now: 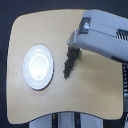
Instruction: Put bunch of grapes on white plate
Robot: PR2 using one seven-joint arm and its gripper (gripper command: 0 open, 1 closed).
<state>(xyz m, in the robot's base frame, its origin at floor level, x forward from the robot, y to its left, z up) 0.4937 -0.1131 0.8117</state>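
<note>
Nothing plated yet: grapes [69, 63] lie on tabletop [95, 90] w/ arm's fingers [75, 46] at their leafy end, grip state can't tell, white plate [38, 67] well apart, empty.

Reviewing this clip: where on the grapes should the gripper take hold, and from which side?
Across the wide upper end of the grapes, coming from above. The bunch lies flat on the table, tapering downward in view, so the thick end gives most to close on. The arm already covers that end.
</note>
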